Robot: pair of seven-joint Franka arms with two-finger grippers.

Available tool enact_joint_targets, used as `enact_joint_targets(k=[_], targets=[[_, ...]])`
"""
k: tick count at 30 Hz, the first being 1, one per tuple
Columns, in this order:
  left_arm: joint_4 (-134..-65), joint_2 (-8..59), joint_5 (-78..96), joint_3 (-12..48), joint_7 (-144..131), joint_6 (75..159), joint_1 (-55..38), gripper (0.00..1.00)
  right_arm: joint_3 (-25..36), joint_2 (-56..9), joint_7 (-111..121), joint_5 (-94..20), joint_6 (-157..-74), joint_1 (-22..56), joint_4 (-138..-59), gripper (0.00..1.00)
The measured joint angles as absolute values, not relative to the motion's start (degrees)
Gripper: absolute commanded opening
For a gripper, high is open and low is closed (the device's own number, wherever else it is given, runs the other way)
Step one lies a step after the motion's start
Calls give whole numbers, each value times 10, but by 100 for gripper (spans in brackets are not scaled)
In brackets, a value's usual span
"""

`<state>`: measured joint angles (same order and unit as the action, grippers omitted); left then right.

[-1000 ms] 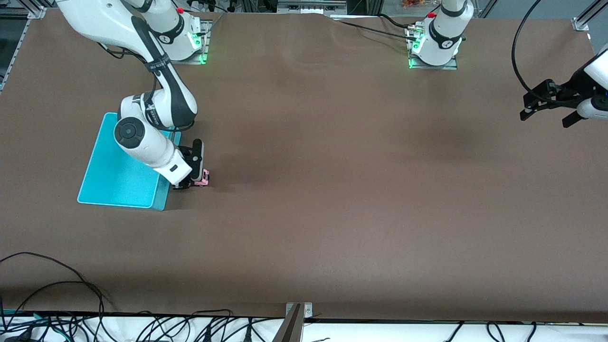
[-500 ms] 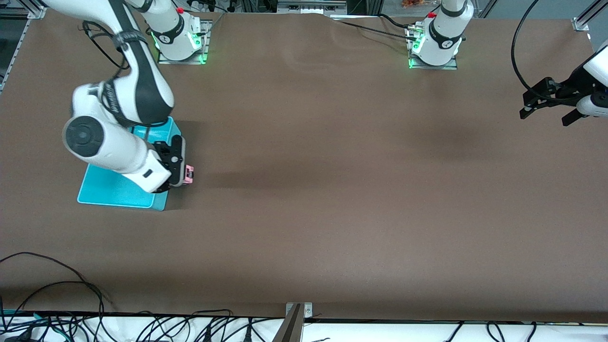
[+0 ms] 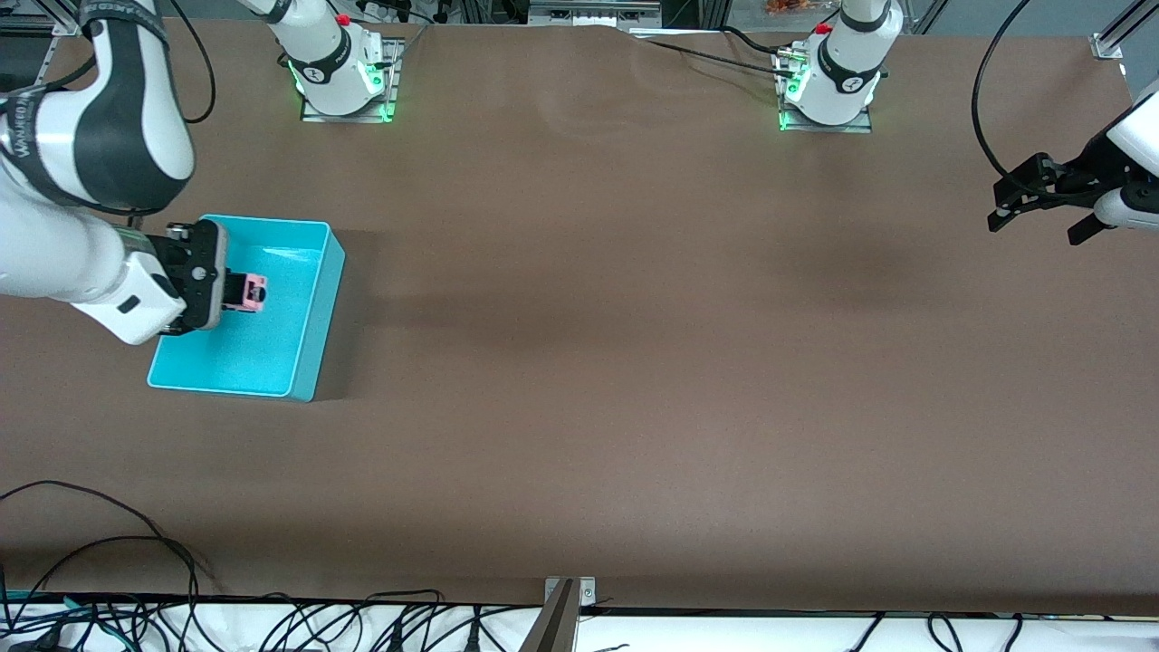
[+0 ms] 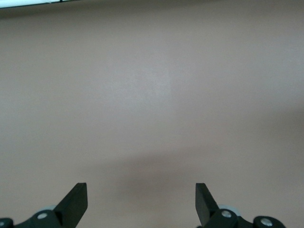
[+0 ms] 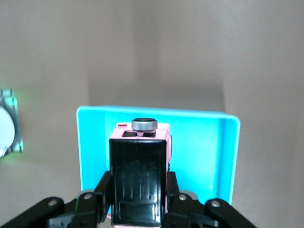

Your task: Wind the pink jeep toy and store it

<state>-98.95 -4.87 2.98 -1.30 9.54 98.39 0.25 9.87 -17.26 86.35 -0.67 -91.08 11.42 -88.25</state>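
Note:
The pink jeep toy (image 3: 251,292), tiny and boxy with a black roof (image 5: 137,180), hangs in the air over the turquoise bin (image 3: 312,312). My right gripper (image 3: 237,292) is shut on its sides, and its fingers (image 5: 176,187) press both flanks of the toy in the right wrist view. The bin's floor (image 5: 199,156) lies directly under the toy there. Over the table's edge at the left arm's end, my left gripper (image 3: 1041,210) waits open, and nothing lies between its fingers (image 4: 76,202).
The bin stands at the right arm's end of the brown table (image 3: 634,362). Both arm bases (image 3: 340,77) are bolted along the table edge farthest from the front camera. Cables (image 3: 109,543) trail along the nearest edge.
My right arm lifted the jeep from the table beside the bin and carried it over the bin's interior. The left arm barely moved.

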Motion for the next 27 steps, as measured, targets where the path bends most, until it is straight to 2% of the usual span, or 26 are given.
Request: enact_joint_targets(k=[9, 19, 27], targets=[[-989, -48, 30, -13, 95, 984, 3, 100, 147, -174, 935, -27, -945, 112, -961, 23], [-984, -42, 30, -13, 95, 990, 3, 100, 151, -126, 949, -31, -1132, 113, -1174, 23], [-948, -13, 30, -14, 95, 990, 3, 100, 154, -111, 950, -31, -1227, 113, -1277, 24]])
